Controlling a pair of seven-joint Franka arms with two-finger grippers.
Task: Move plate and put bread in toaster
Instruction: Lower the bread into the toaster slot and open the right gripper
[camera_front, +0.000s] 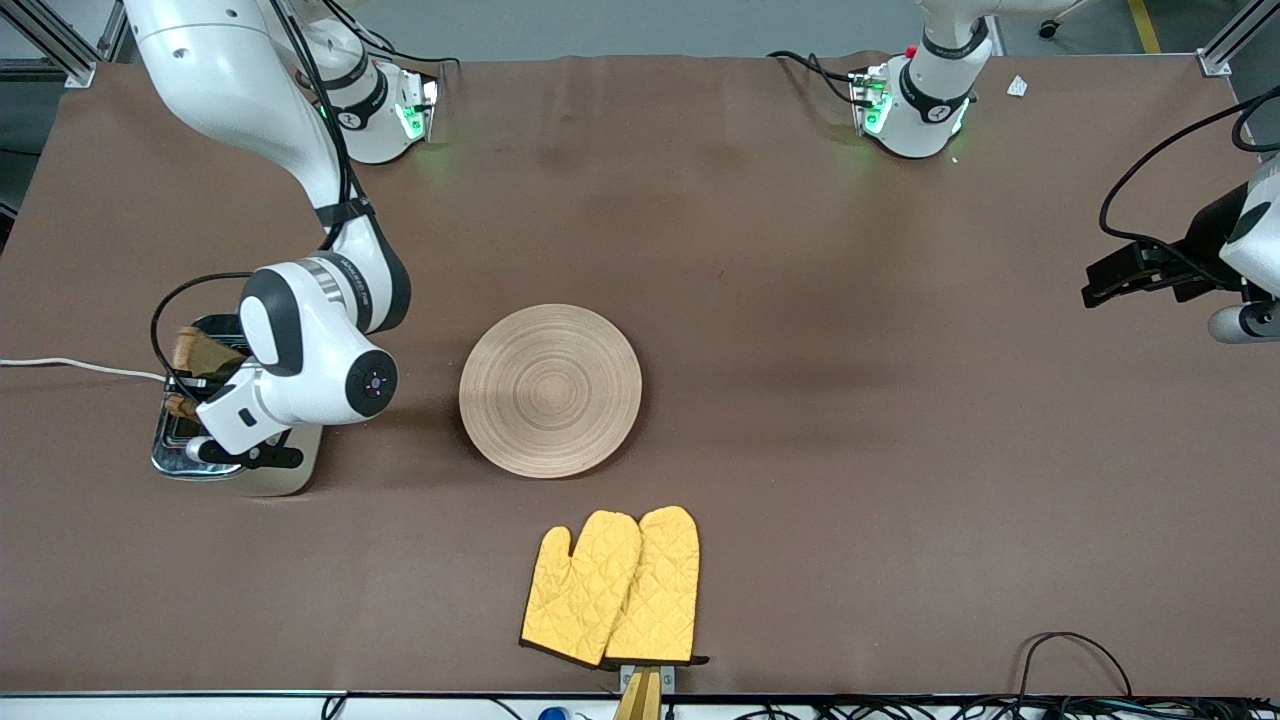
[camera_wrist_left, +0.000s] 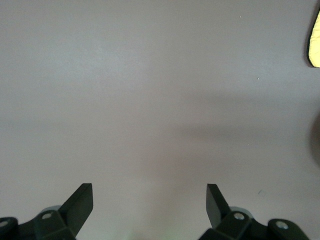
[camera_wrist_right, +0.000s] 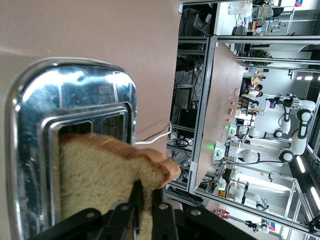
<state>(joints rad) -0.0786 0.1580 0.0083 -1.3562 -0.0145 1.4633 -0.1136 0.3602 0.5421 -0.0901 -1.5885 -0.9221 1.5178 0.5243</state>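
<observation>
The toaster (camera_front: 285, 480) stands toward the right arm's end of the table, its chrome top (camera_wrist_right: 75, 90) facing up. My right gripper (camera_wrist_right: 146, 197) is over it, shut on the crust edge of the bread (camera_wrist_right: 100, 170). The slice stands on edge with its lower end in a slot and the rest sticking out; part of it (camera_front: 198, 350) shows beside the wrist. The light-wood plate (camera_front: 550, 390) lies bare mid-table, apart from both grippers. My left gripper (camera_wrist_left: 150, 189) hangs open over bare table at the left arm's end, nothing between its fingers.
Two yellow oven mitts (camera_front: 612, 588) lie near the table's front edge, nearer the camera than the plate. The toaster's white cord (camera_front: 70, 366) runs off the table's end. The left arm (camera_front: 1250, 250) waits at the view's edge.
</observation>
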